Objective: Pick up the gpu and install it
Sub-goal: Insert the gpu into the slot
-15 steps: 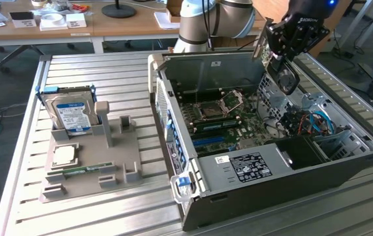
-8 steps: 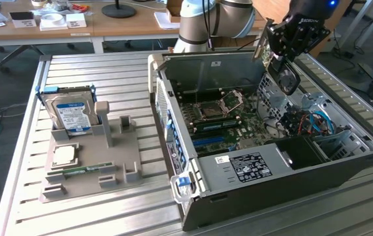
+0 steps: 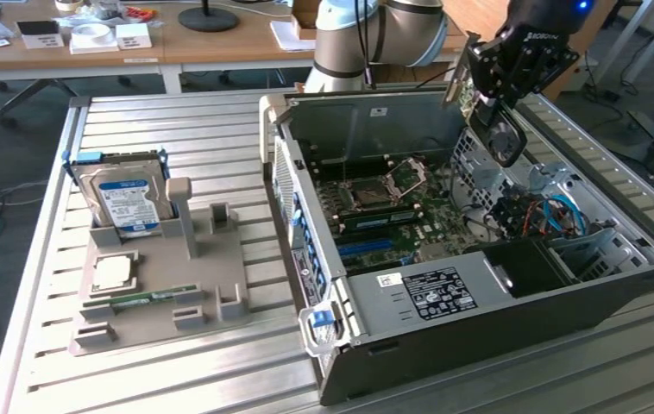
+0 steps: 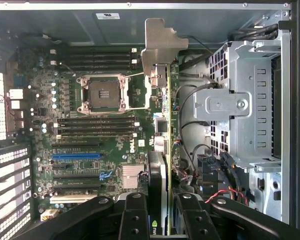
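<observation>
My gripper (image 3: 509, 82) is shut on the gpu (image 3: 505, 136) and holds it on edge in the air above the far right side of the open computer case (image 3: 477, 297). The card's round fan faces the exterior camera, and its silver bracket (image 3: 461, 82) points toward the case's rear wall. In the wrist view the gpu (image 4: 163, 125) is edge-on between my black fingers (image 4: 134, 216), with the silver bracket (image 4: 159, 42) at its far end. My gripper (image 4: 162, 217) hangs over the motherboard (image 4: 90, 130). The card touches no slot.
Inside the case lie the CPU socket (image 4: 103, 93), black RAM slots, a blue expansion slot (image 4: 76, 156), a metal drive cage (image 4: 240, 105) and loose cables. On the exterior view's left a grey holder (image 3: 154, 285) carries a blue-labelled hard drive (image 3: 126, 200) and a RAM stick (image 3: 152, 298).
</observation>
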Controlling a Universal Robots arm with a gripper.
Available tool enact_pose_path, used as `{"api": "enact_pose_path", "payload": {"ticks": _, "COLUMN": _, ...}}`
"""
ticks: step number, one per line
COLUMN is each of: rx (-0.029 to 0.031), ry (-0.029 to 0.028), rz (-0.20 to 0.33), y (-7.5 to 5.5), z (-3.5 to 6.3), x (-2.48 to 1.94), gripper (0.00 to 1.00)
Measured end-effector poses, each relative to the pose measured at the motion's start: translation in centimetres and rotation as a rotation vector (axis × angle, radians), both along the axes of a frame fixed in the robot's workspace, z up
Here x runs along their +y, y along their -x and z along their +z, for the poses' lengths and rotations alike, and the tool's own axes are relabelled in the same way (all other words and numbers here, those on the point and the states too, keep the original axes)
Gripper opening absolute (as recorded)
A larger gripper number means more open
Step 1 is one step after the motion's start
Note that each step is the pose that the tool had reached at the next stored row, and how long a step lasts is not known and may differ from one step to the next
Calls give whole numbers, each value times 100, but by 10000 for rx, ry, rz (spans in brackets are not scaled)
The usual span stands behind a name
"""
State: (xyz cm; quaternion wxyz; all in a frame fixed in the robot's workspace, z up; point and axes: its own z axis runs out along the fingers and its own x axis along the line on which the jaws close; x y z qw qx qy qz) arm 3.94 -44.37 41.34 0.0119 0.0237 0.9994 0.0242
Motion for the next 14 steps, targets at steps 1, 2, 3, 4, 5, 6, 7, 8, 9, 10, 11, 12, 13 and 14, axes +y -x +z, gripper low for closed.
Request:
{"api": "enact_pose_path", "payload": {"ticks": 1, "rx": 1, "ry": 0, "rz": 19, "y": 0, "z": 0, "x": 0, "gripper": 27}}
{"api": "enact_pose_path", "payload": {"ticks": 2, "rx": 0, "ry": -1, "rz": 56, "y": 0, "z": -1, "x": 0, "gripper": 27}}
{"api": "enact_pose_path", "payload": {"ticks": 3, "rx": 0, "ry": -2, "rz": 121, "y": 0, "z": -1, "x": 0, "gripper": 27}}
{"api": "enact_pose_path", "payload": {"ticks": 4, "rx": 0, "ry": -3, "rz": 194, "y": 0, "z": -1, "x": 0, "gripper": 27}}
{"api": "enact_pose_path", "payload": {"ticks": 5, "rx": 0, "ry": -3, "rz": 281, "y": 0, "z": -1, "x": 0, "gripper": 27}}
{"api": "enact_pose_path", "payload": {"ticks": 6, "rx": 0, "ry": -4, "rz": 392, "y": 0, "z": -2, "x": 0, "gripper": 27}}
{"api": "enact_pose_path", "payload": {"ticks": 7, "rx": 0, "ry": -4, "rz": 515, "y": 0, "z": -2, "x": 0, "gripper": 27}}
{"api": "enact_pose_path", "payload": {"ticks": 8, "rx": 0, "ry": -4, "rz": 650, "y": 0, "z": -2, "x": 0, "gripper": 27}}
{"api": "enact_pose_path", "payload": {"ticks": 9, "rx": 0, "ry": -2, "rz": 791, "y": 0, "z": -1, "x": 0, "gripper": 27}}
{"api": "enact_pose_path", "payload": {"ticks": 10, "rx": 0, "ry": -3, "rz": 950, "y": 0, "z": -2, "x": 0, "gripper": 27}}
{"api": "enact_pose_path", "payload": {"ticks": 11, "rx": 0, "ry": -3, "rz": 1108, "y": 0, "z": -2, "x": 0, "gripper": 27}}
{"api": "enact_pose_path", "payload": {"ticks": 12, "rx": 0, "ry": -3, "rz": 1270, "y": 0, "z": -2, "x": 0, "gripper": 27}}
{"api": "enact_pose_path", "payload": {"ticks": 13, "rx": 0, "ry": -2, "rz": 1438, "y": 0, "z": -2, "x": 0, "gripper": 27}}
{"api": "enact_pose_path", "payload": {"ticks": 14, "rx": 1, "ry": -2, "rz": 1612, "y": 0, "z": -2, "x": 0, "gripper": 27}}
